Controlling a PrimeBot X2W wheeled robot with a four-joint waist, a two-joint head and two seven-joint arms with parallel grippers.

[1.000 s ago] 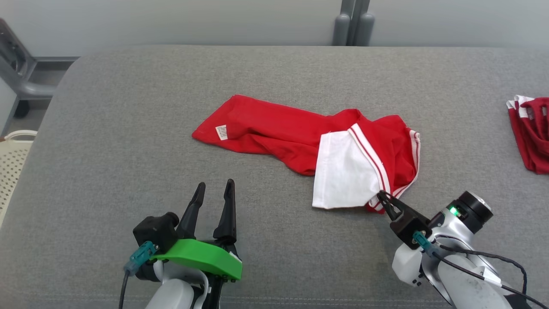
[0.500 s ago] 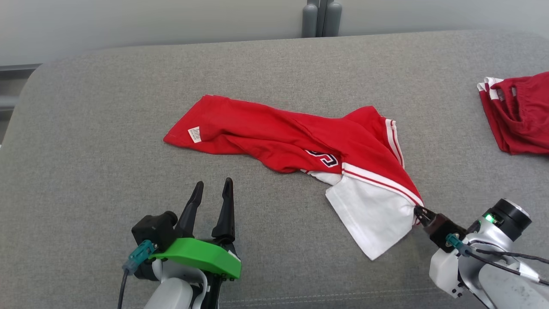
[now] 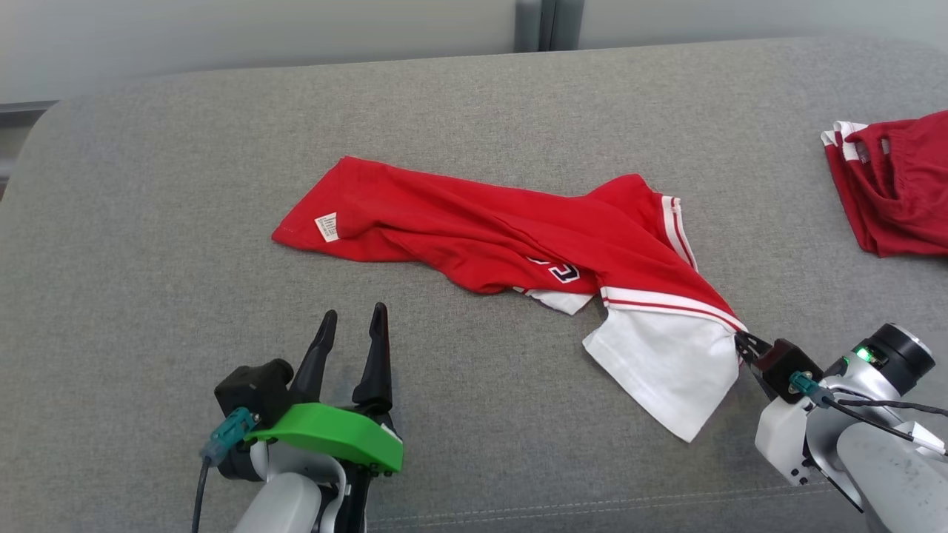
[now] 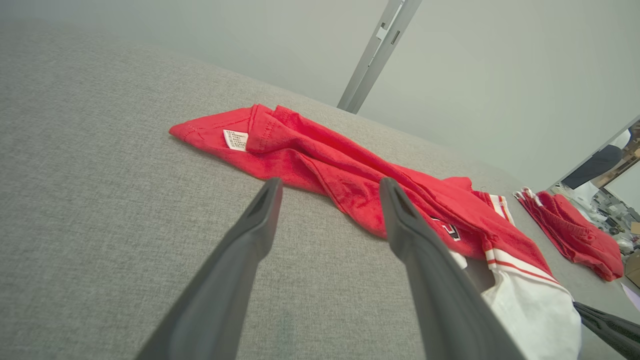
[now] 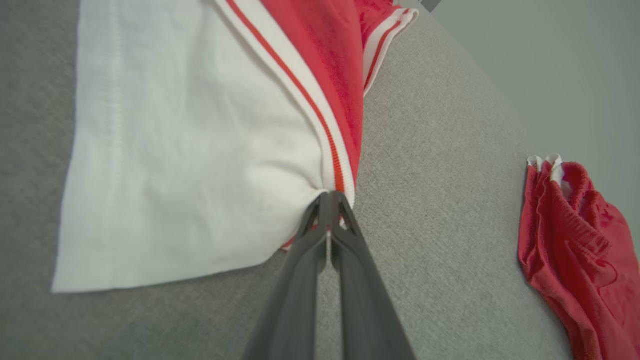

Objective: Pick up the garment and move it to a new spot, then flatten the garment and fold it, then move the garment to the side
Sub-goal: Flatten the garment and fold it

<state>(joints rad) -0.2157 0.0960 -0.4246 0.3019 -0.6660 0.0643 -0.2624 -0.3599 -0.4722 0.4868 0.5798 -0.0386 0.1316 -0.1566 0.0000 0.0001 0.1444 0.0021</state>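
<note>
The garment (image 3: 474, 226) is a red shirt with white sleeves and striped trim, lying crumpled across the grey cushion (image 3: 185, 207) with a white label near its left end. My right gripper (image 3: 743, 342) is shut on the seam where a white sleeve (image 3: 666, 363) meets the red body, pulling it taut toward the lower right; in the right wrist view the garment (image 5: 200, 140) bunches at the right gripper (image 5: 328, 196). My left gripper (image 3: 352, 318) stands open above bare cushion, short of the garment (image 4: 350, 170); the left gripper (image 4: 330, 186) holds nothing.
A second red garment (image 3: 896, 185) with white trim lies bunched at the cushion's right edge, also as the red bundle (image 5: 580, 250) in the right wrist view. A grey post (image 3: 544, 22) stands behind the cushion against the pale wall.
My right gripper has dragged the sleeve corner to the right and toward me, stretching the garment out and uncovering lettering. The head camera has shifted too. The left gripper stays open.
</note>
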